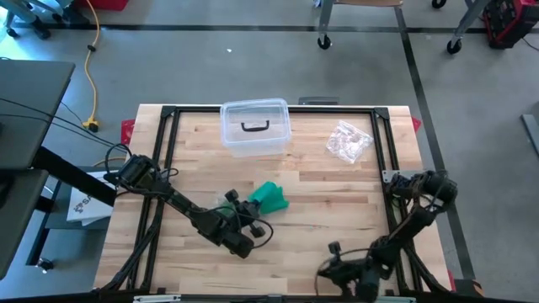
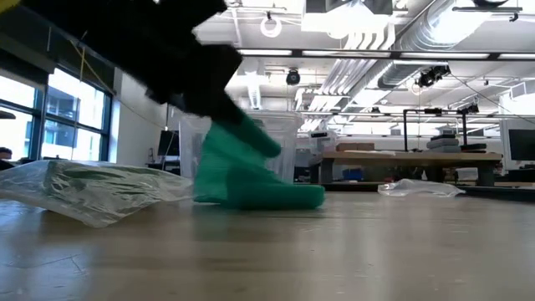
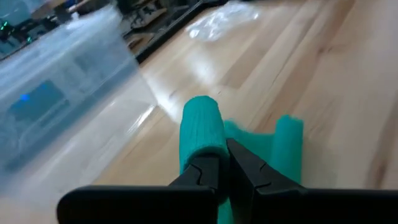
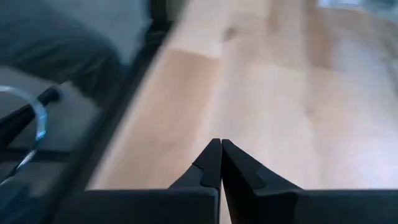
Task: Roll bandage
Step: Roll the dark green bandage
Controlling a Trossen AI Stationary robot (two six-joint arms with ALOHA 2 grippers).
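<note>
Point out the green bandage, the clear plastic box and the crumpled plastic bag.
green bandage (image 1: 271, 197): high view, middle of the cloth.
clear plastic box (image 1: 254, 139): high view, front part of the lid.
crumpled plastic bag (image 1: 348, 141): high view, centre of the bag.

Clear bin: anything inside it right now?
In the high view the bin shows only a dark handle on its lid; nothing is visible through it. In the low view the bandage and left arm cover most of it.
</note>
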